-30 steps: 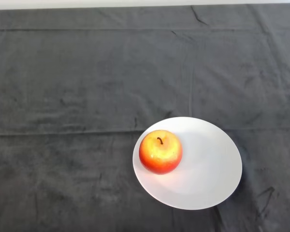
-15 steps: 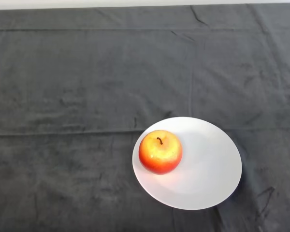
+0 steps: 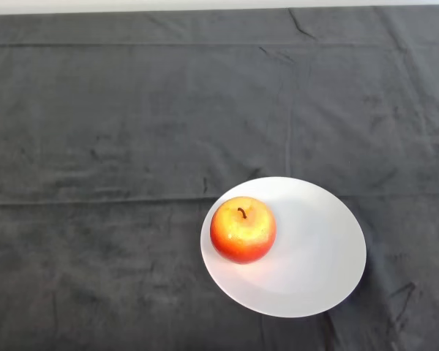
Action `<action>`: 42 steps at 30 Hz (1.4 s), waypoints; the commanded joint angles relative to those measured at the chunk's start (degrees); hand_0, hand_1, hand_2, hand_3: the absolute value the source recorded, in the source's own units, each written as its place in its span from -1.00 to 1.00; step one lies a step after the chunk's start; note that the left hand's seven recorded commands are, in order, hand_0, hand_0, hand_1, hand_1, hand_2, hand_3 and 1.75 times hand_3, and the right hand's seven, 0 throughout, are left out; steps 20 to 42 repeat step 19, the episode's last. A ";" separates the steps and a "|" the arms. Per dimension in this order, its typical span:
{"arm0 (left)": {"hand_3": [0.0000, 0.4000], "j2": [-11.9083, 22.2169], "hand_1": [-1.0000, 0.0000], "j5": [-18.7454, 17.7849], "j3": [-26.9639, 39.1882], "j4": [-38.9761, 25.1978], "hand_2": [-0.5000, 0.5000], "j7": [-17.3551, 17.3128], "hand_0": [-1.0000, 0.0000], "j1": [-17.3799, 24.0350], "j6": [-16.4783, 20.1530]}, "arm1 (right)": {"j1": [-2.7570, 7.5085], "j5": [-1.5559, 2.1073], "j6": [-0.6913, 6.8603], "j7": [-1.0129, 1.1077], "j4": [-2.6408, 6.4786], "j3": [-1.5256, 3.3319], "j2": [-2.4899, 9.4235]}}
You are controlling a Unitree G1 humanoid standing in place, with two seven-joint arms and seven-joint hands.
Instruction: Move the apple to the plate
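1. The apple stands upright, stem up, on the white plate. It sits on the plate's left part, near the rim but fully inside it.
2. The plate rests on the dark cloth of the table, toward the lower right of the head view.
3. No part of the robot shows in this view, so I cannot tell whether its hand is open or closed, or whether it holds anything.
4. In my judgement the task looks finished, because the apple lies on the plate.
5. The step in hand is, I think, only to keep the arm away. A careless pass near the left rim could push the apple, which can roll off because it is round.
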 commanded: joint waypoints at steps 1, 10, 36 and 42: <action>-1.00 3.13 1.00 1.25 0.67 2.45 0.00 -0.75 1.00 -2.53 0.66 | -0.15 0.00 0.62 0.10 -0.23 -0.35 -1.21; -1.00 3.12 1.00 2.23 1.46 2.48 0.00 -0.87 1.00 -2.66 0.89 | -0.15 0.00 0.66 0.13 -0.22 -0.35 -1.21; -1.00 3.08 1.00 3.11 2.27 2.72 0.00 -1.09 1.00 -2.84 1.00 | -0.15 0.00 0.68 0.15 -0.22 -0.34 -1.20; -1.00 3.08 1.00 3.11 2.27 2.72 0.00 -1.09 1.00 -2.84 1.00 | -0.15 0.00 0.68 0.15 -0.22 -0.34 -1.20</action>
